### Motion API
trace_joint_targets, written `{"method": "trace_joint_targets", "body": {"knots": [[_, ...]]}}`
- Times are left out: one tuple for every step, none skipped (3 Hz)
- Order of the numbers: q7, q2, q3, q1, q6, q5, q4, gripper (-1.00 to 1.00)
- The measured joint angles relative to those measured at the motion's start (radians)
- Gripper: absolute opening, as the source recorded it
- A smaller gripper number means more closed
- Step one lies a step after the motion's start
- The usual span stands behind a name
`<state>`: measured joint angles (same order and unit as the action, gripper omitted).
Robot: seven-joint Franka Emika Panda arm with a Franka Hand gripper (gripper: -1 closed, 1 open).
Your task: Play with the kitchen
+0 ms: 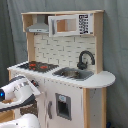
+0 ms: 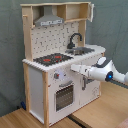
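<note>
The large white and light-wood toy play kitchen (image 1: 65, 75) (image 2: 60, 60) stands in the middle of both exterior views, before a dull grey-green curtain (image 1: 10, 30) (image 2: 10, 50), and in the second exterior view it rests on a pale wooden surface (image 2: 95, 117) whose planks run toward five o'clock. Its body is flat painted board with raw wood edges, square-cornered except for the worktop's rounded end. On the worktop lies a black hob with red rings (image 1: 37, 65) (image 2: 52, 59), and at three o'clock from it in both exterior views sits a shallow steel sink (image 1: 74, 73) (image 2: 82, 50) with a curved black tap (image 1: 85, 58) (image 2: 75, 39) rising behind. The back panel is a white board with a brick-tile pattern; in the second exterior view it reads more like small dots. A grey sloped hood (image 1: 38, 27) (image 2: 49, 21) hangs at twelve o'clock over the hob, beside an open wooden shelf box. Below, a windowed oven door (image 2: 64, 96) has a dark pane. The white, smooth-shelled robot arm (image 1: 17, 92) (image 2: 102, 71) reaches toward the kitchen's front; its pincer (image 2: 75, 67) lies close to the cabinet face under the hob, though whether it touches cannot be told, nor how far apart it stands. In the first exterior view the arm is cut off at the left and bottom edges.
</note>
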<state>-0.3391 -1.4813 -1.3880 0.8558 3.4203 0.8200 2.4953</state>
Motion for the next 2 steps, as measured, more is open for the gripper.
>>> {"method": "trace_joint_targets", "body": {"knots": [[-0.118,0.0,0.001,0.0,0.004,0.0,0.001,-1.0],[-0.219,0.0,0.002,0.0,0.007,0.0,0.001,-1.0]]}}
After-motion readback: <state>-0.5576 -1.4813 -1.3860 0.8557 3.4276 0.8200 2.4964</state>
